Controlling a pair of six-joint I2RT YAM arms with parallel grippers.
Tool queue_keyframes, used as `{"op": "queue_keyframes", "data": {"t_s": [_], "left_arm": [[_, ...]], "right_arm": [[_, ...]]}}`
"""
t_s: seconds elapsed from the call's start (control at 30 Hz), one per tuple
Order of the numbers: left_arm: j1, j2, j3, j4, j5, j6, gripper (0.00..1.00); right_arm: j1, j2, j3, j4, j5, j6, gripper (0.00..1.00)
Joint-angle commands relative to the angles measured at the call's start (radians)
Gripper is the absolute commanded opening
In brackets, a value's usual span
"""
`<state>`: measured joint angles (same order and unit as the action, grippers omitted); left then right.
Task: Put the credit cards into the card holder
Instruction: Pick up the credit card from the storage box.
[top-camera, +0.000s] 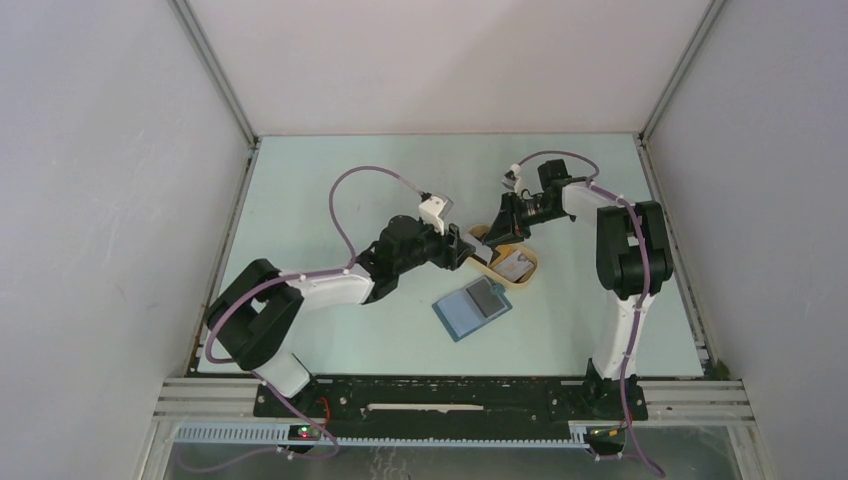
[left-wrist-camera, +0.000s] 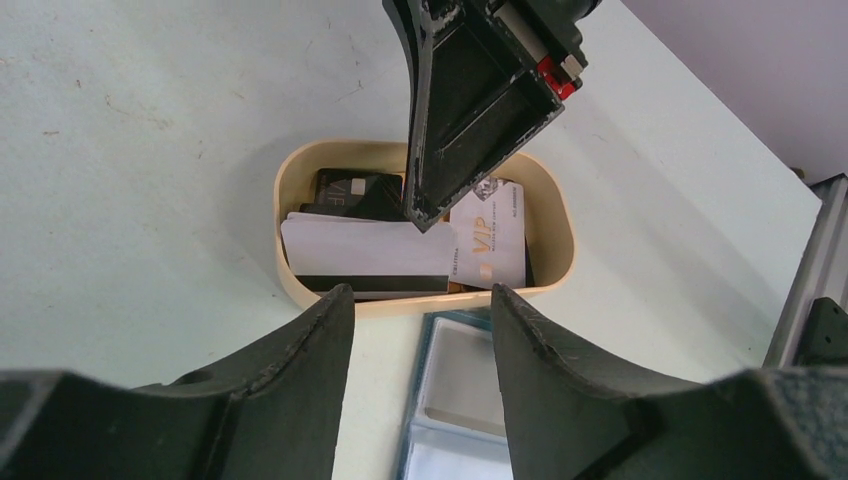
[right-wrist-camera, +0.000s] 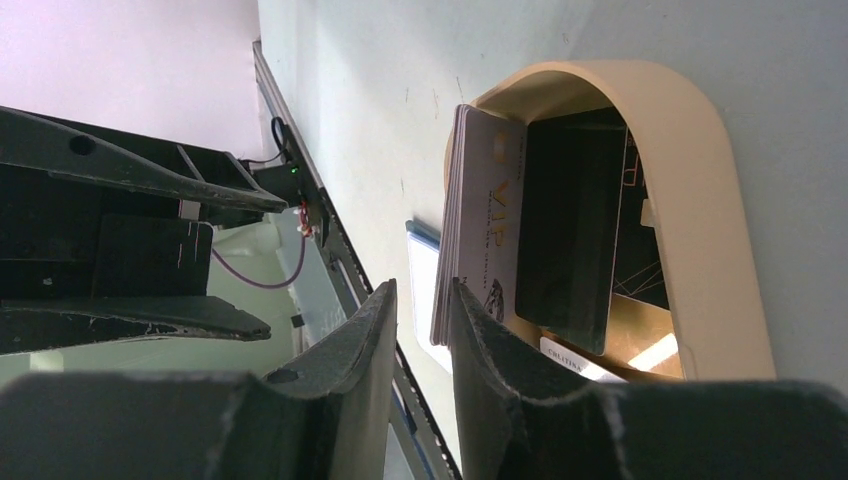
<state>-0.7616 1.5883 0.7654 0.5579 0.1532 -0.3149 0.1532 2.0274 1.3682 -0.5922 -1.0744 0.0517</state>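
In the middle of the top view the beige oval tray (top-camera: 527, 262) sits on the tabletop (top-camera: 320, 190), and both arms meet over it. The credit cards (left-wrist-camera: 365, 250) lie overlapping inside the tray, some black, some whitish with gold VIP lettering. The left hand (left-wrist-camera: 420, 295) hangs by the tray's near rim at the bottom of its own view, jaws well apart with nothing between them. The right hand (right-wrist-camera: 422, 292) shows only a narrow gap between its jaws, with no card seen in it. One of its fingers (left-wrist-camera: 470, 110) reaches down from the top of the left wrist view, its tip right at the cards. The card holder (top-camera: 462, 312) lies open just below the tray, a dark card (top-camera: 483, 296) on its upper right half.
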Motion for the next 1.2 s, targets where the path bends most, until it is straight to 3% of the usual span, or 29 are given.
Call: {"op": "queue_keyframes", "data": {"t_s": [0.0, 0.27, 0.53, 0.77, 1.17], "left_arm": [[-0.002, 0.005, 0.058, -0.001, 0.000, -0.003, 0.57], [-0.001, 0.039, 0.091, -0.041, 0.013, -0.007, 0.47], [-0.002, 0.056, 0.109, -0.066, 0.035, -0.007, 0.43], [-0.001, 0.088, 0.149, -0.116, 0.041, -0.009, 0.26], [-0.001, 0.093, 0.157, -0.131, 0.042, -0.006, 0.24]], "right_arm": [[0.009, 0.021, 0.019, -0.011, -0.041, 0.013, 0.34], [0.012, 0.029, 0.027, -0.029, -0.028, 0.000, 0.35], [0.020, 0.035, 0.032, -0.044, -0.008, -0.018, 0.38], [0.034, 0.033, 0.046, -0.073, 0.021, -0.048, 0.40], [0.056, 0.043, 0.067, -0.109, 0.075, -0.084, 0.41]]}}
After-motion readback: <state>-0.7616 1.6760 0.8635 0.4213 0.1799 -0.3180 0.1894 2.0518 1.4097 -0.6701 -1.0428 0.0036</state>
